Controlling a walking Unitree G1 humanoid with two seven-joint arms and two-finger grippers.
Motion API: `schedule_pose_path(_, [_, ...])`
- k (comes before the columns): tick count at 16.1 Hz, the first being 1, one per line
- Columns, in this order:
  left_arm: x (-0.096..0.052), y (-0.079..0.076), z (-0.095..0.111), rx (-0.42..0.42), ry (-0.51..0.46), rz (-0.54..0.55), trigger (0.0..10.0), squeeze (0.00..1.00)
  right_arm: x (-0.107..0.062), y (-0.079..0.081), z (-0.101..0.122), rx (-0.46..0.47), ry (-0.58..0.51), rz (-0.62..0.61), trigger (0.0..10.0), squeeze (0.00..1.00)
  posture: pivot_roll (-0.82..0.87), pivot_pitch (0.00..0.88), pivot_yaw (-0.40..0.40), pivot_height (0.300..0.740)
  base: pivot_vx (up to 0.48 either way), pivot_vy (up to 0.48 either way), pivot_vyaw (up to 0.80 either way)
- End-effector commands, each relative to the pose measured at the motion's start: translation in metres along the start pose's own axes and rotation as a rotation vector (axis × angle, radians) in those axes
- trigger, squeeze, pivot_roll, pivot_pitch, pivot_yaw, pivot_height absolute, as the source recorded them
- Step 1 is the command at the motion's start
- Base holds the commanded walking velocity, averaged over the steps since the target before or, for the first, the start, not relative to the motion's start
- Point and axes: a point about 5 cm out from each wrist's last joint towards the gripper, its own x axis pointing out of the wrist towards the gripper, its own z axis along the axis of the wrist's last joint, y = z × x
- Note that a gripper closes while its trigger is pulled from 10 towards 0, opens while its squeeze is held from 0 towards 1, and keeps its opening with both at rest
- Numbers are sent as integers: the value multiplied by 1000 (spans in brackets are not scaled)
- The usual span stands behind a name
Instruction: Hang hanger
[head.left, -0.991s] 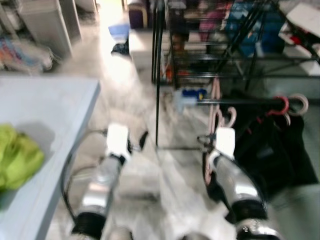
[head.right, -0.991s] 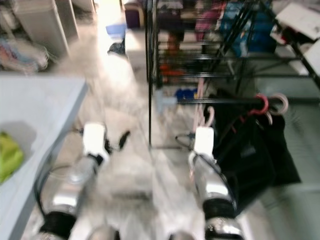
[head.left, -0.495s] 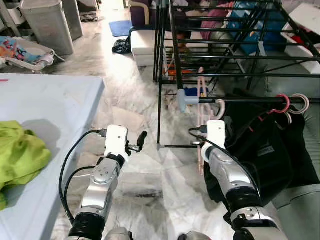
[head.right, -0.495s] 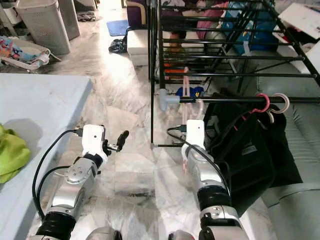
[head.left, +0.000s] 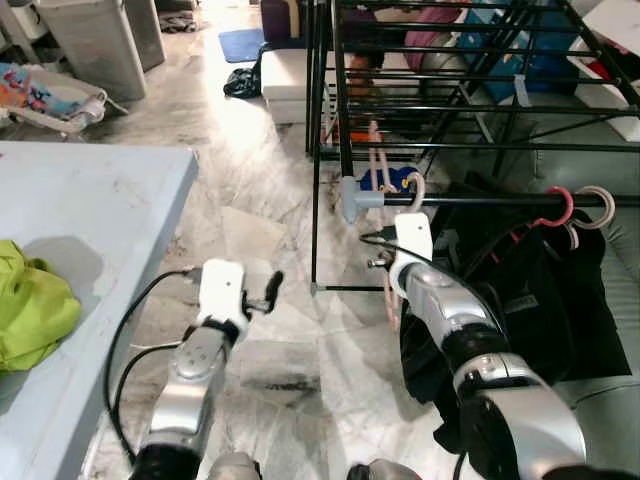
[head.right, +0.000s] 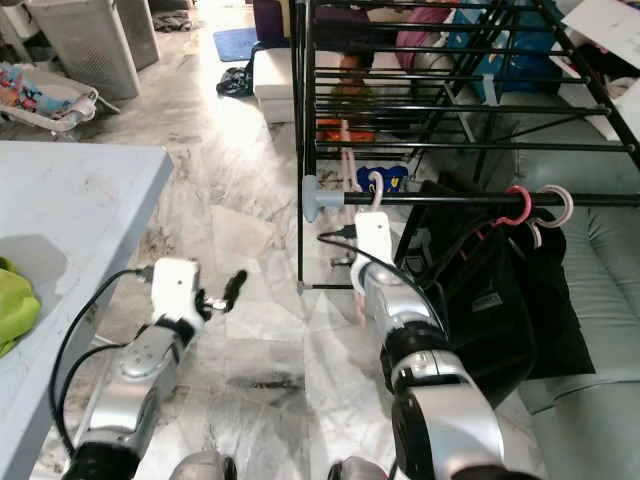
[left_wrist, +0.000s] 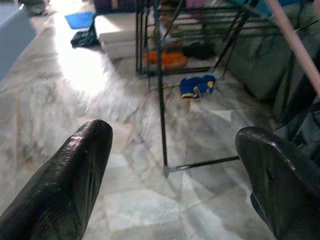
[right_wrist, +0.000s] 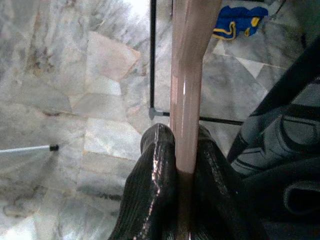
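A pink hanger (right_wrist: 189, 75) is clamped in the right claw (right_wrist: 182, 172), its hook at the black rail (head.left: 480, 201); the left claw (left_wrist: 170, 165), spread wide, is held apart from that rail.

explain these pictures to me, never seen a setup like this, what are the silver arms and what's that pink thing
This is a humanoid robot looking down at its own two silver arms. The two wide pictures come from cameras on its head; the two close ones come from a camera on each wrist.

The right gripper is shut on a pink hanger, whose hook is at the black rail of a clothes rack, where dark clothes hang. The left gripper is open, above the marble floor. A green cloth lies on the pale table.
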Motion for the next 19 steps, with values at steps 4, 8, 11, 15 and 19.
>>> schedule_pose_path(4, [2, -1, 11, 15, -16, 0, 10000, 0, 3, 6, -24, -2, 102, 40, 10000, 0, 110, 2, -39, 740, 0, 0, 0])
schedule_pose_path(8, [3, -3, 8, 17, -3, -3, 10000, 0, 3, -1, -33, 34, 112, 34, 10000, 1000, 101, 0, -38, 740, 0, 0, 0])
schedule_pose_path(11, [5, -4, 10, 17, -8, 2, 10000, 0, 2, -14, -28, 9, 37, -10, 10000, 1000, 96, 0, -40, 740, 0, 0, 0])
schedule_pose_path(15, [6, -4, 7, -8, 3, -1, 10000, 0, -7, -17, -26, -65, -112, -34, 10000, 1000, 74, 0, -27, 740, 0, 0, 0])
schedule_pose_path(19, [10, -8, 6, 1, 1, -5, 10000, 0, -12, -16, -45, -55, -104, -22, 10000, 1000, 53, 0, -16, 740, 0, 0, 0])
